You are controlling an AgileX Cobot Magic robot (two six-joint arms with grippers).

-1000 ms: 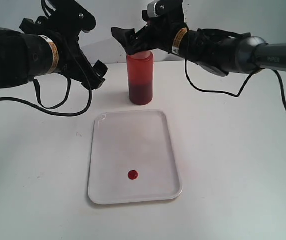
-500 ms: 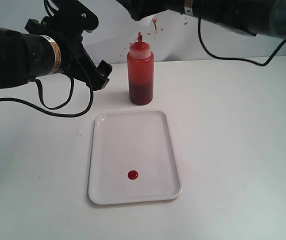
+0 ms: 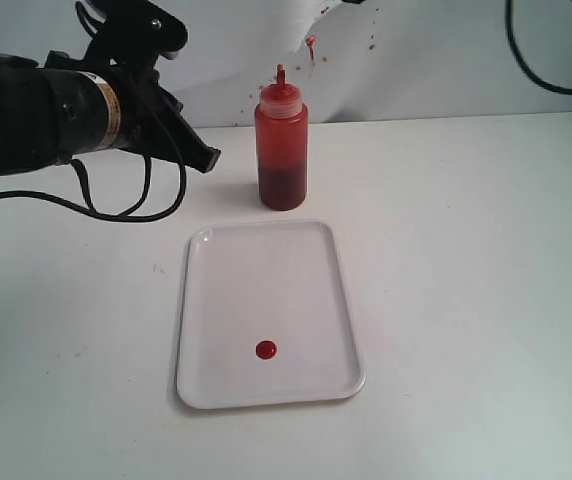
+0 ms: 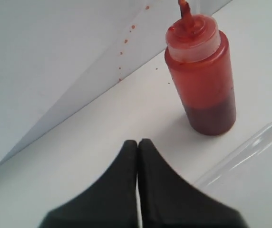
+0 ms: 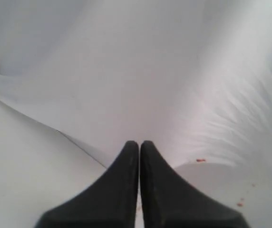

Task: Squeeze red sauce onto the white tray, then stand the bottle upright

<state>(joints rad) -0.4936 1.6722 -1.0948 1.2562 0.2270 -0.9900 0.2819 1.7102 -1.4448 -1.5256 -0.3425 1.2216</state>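
The bottle (image 3: 282,145) stands upright on the table just behind the white tray (image 3: 221,290), its red nozzle pointing up; nothing touches it. A small round blob of red sauce (image 3: 266,350) lies on the tray near its front edge. My left gripper (image 3: 209,157) hangs shut and empty to the left of the bottle, a short gap away. The left wrist view shows the bottle (image 4: 201,78), a corner of the tray (image 4: 264,156) and the left gripper (image 4: 138,142) with its jaws pressed together. My right gripper (image 5: 139,143) is shut on nothing and faces the backdrop; it is out of the exterior view.
A white backdrop sheet (image 3: 416,60) with small reddish specks rises behind the table. A black cable (image 3: 541,75) of the right arm hangs at the top right. The left arm's cable (image 3: 116,210) loops over the table at the left.
Both grippers have shut. The right arm let go of the bottle's top, rose and left the exterior view. The left gripper shifted slightly toward the bottle.
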